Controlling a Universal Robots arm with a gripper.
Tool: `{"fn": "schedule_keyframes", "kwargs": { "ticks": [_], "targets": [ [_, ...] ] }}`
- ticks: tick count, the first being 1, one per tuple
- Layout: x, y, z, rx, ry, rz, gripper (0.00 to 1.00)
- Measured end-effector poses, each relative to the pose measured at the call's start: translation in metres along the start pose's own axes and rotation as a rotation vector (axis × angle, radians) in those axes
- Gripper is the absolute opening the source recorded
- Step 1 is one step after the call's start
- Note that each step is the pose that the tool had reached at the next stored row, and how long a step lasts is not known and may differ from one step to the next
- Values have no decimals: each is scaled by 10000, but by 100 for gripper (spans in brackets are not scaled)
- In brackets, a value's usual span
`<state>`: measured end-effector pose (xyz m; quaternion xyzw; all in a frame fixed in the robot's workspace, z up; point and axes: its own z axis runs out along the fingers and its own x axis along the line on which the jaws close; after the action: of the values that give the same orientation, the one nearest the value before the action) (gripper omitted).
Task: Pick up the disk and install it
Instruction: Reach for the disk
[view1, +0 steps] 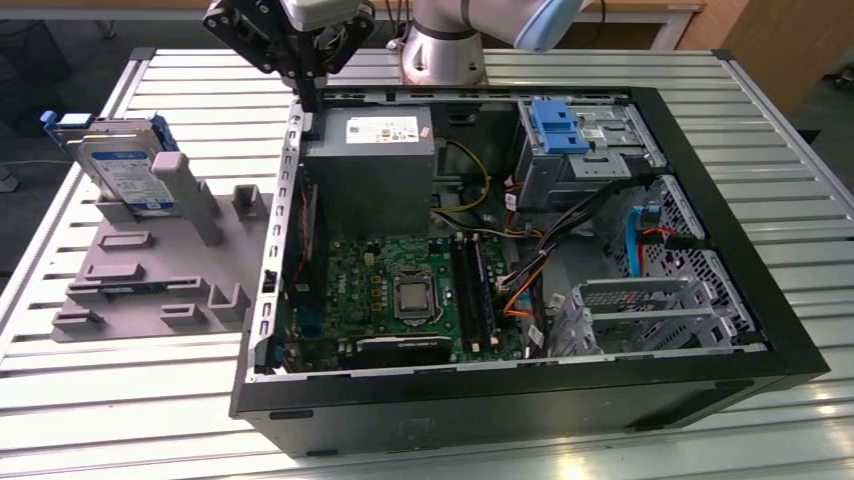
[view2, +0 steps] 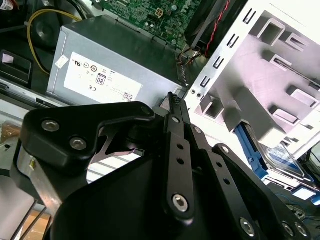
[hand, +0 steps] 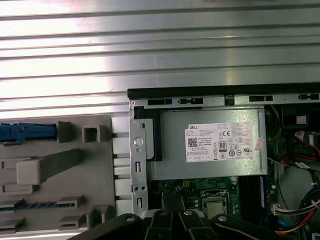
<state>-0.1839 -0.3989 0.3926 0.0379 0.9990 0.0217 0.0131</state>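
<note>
**Gripper and disk beside the open computer case.** The gripper (view1: 310, 97) hangs with its jaws drawn together on nothing. It is above the computer case (view1: 534, 415), over the wall that runs alongside the power supply (view1: 367, 165). In the second wrist view the black fingertips (view2: 173, 100) meet just above that grey box (view2: 107, 62).

The disk (view1: 118, 165) is outside the case, well apart from the gripper, beyond the wall on the exterior view's left. It stands tilted on edge in a grey fixture (view1: 147, 290) that lies against the case on the slatted table (view1: 134, 400). A grey post (view1: 183, 190) of the fixture covers part of the labelled face. The second wrist view shows the disk (view2: 282, 160) with its blue rail (view2: 250, 145) uppermost.

A bare blue bracket (view1: 558, 125) sits inside the case, at the corner far from the disk.

*Handling (judged).*
- The disk is probably rigid, dense for its size and sensitive to shock.
- Its metal faces look smooth and likely to slip.
- The best hold is likely the exposed upper part, clear of the post, with the jaws across the thin body or on the plastic rails.
</note>
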Motion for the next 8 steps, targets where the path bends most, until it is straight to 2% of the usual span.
{"fn": "schedule_keyframes", "kwargs": {
  "ticks": [8],
  "targets": [
    [27, -2, 0, 0, 0, 0, 11]
  ]
}}
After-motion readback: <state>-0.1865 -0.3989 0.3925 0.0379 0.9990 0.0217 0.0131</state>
